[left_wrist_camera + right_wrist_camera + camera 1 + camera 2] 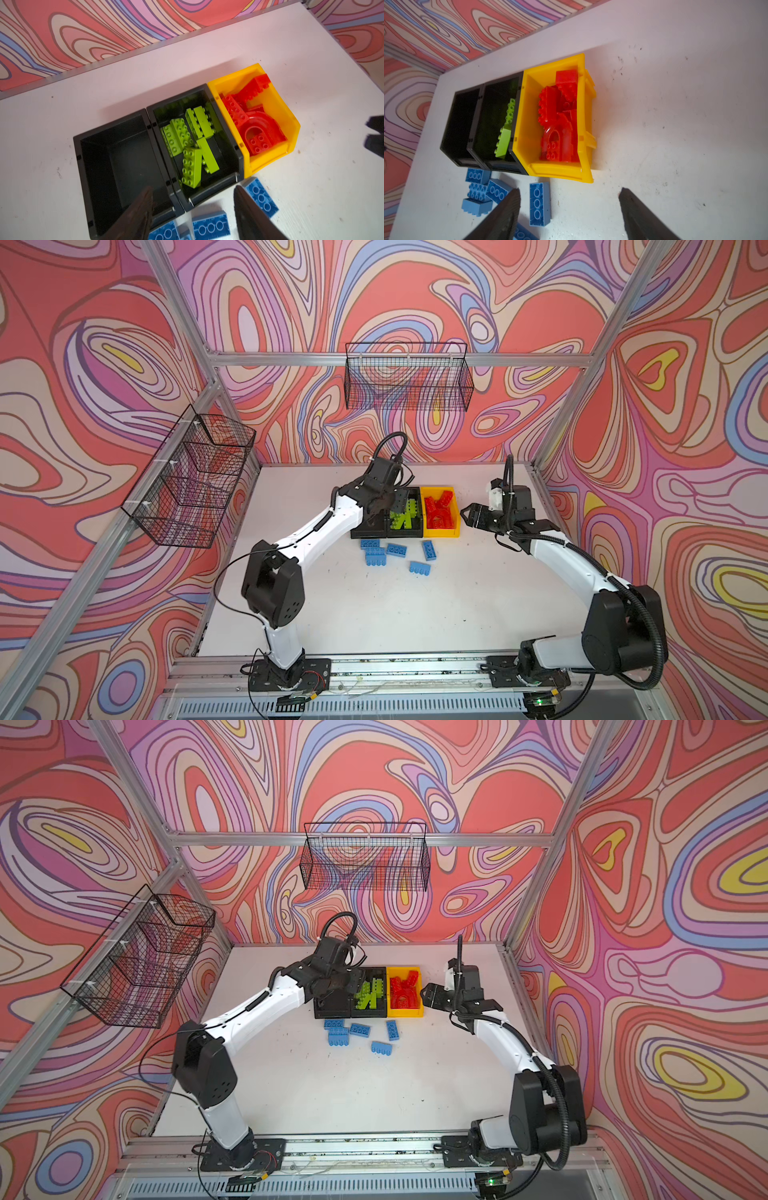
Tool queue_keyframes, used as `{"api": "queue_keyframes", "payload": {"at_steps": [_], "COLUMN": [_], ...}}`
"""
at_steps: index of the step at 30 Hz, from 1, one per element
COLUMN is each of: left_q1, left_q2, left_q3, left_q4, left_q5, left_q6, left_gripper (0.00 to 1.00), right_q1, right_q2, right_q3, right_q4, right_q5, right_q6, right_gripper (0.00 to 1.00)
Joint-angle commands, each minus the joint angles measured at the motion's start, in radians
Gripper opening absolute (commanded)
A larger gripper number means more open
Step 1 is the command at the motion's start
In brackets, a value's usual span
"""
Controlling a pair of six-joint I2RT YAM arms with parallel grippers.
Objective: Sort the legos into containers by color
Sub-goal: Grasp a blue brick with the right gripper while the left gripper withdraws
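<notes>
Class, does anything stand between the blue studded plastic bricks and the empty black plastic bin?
Nothing visible does: the blue bricks lie right before the empty black bin. Only the open left gripper hovers over its front rim.

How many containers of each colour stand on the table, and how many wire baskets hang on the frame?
Black containers: 2
Yellow container: 1
Wire baskets: 2
Total: 5
</notes>
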Motion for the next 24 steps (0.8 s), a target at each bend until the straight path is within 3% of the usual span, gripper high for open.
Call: {"api": "queue_keyframes", "payload": {"at_steps": [1, 5, 11, 17, 24], "left_q1": [0.003, 0.059, 0.183, 0.282, 0.291], "left_q2": [-0.082, -0.235, -0.401, -0.452, -0.452], "left_q3": [-0.17, -0.334, -0.527, -0.621, -0.63], "left_q4": [-0.012, 0.006, 0.081, 0.12, 0.113], "left_q5": [0.018, 0.045, 0.075, 0.105, 0.192], "left_q6": [0.027, -0.029, -0.097, -0.168, -0.121], "left_gripper": [0.65, 0.65, 0.65, 0.64, 0.64], "right_q1": [0.112, 0.309, 0.494, 0.565, 0.566], "right_q2": [0.028, 0.092, 0.201, 0.301, 0.393], "right_q3": [0.062, 0.115, 0.138, 0.152, 0.143], "right_q4": [-0.102, -0.198, -0.231, -0.241, -0.19], "right_q5": [0.034, 0.115, 0.16, 0.232, 0.251], "right_q6": [-0.138, -0.255, -0.327, -0.366, -0.411], "right_gripper": [0.8, 0.79, 0.79, 0.76, 0.71]}}
